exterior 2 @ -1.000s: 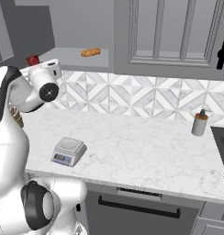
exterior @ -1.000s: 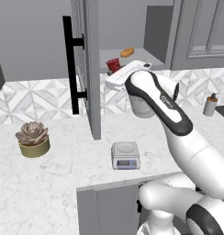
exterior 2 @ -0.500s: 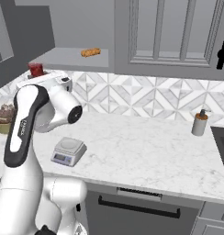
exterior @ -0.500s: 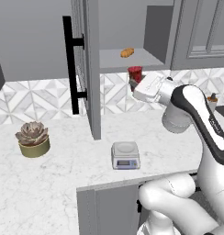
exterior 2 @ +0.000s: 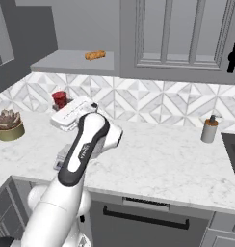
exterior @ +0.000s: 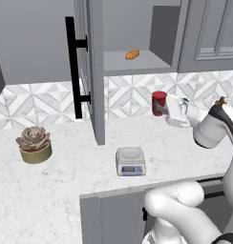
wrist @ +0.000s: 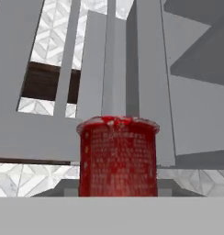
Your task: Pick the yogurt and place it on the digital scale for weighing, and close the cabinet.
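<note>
Left base view showed my tool (exterior: 165, 107) clamped on the yogurt (exterior: 159, 103), carried above the counter (exterior: 66, 176). Next I judged: lower it onto the digital scale (exterior: 130, 160), cabinet (exterior: 87, 66) unclosed.

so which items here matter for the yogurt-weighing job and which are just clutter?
Job items:
- yogurt, held in the end effector above the counter
- digital scale, platter bare
- cabinet, door open

Just lying about:
- bread-like lump on the cabinet shelf
- potted succulent
- small bottle near the sink
</note>
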